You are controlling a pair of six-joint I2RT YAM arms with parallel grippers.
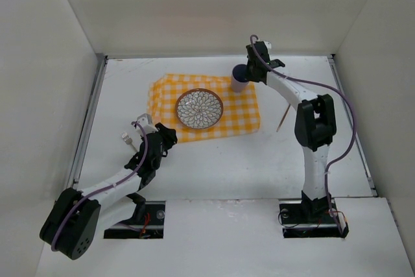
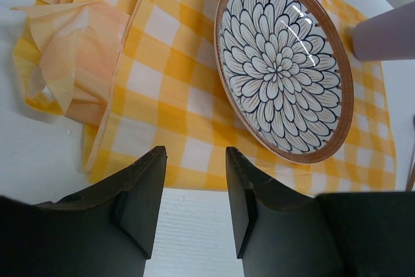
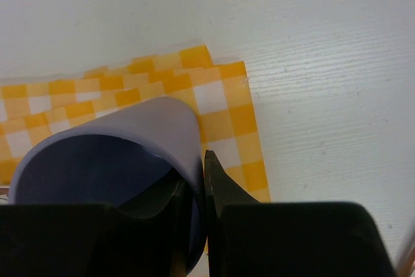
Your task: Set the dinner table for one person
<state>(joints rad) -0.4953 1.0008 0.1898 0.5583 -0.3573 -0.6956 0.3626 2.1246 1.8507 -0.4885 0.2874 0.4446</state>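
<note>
We see the left arm (image 1: 117, 180) folded low: from its base at the near edge of the dinner table (image 1: 214, 173), the upper link lies out over the near left corner and the forearm runs back in toward the table's middle. The left gripper (image 2: 194, 160) is angled toward the far right corner, its two dark fingers (image 2: 142, 199) apart with nothing between them. The right arm (image 1: 314, 128) stands tall from its base, elbow high, forearm stretched toward the far edge. We find the right gripper (image 3: 198, 180) pinched onto the wall of a lilac cup (image 3: 130, 128), one finger inside the rim and one outside
</note>
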